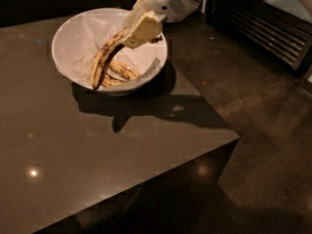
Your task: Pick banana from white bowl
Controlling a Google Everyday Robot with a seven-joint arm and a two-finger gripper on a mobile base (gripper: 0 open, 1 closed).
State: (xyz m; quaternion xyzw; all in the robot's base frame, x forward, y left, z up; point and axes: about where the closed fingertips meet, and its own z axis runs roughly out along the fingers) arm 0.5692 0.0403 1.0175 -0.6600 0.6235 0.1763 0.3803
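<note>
End effector [131, 36] clamped on banana [104, 60] top, above white bowl [59, 45] right half.

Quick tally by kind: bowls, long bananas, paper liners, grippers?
Large round white bowl: 1
Long curved brown-streaked yellow banana: 1
Crumpled white paper in bowl: 1
Two-finger gripper above bowl, gripping banana's top: 1
Total: 4

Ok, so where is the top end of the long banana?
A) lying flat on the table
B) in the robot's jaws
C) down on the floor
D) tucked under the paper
B: the gripper, above the white bowl, has its jaws shut on the upper end of the banana, whose lower tip points down into the bowl.
</note>
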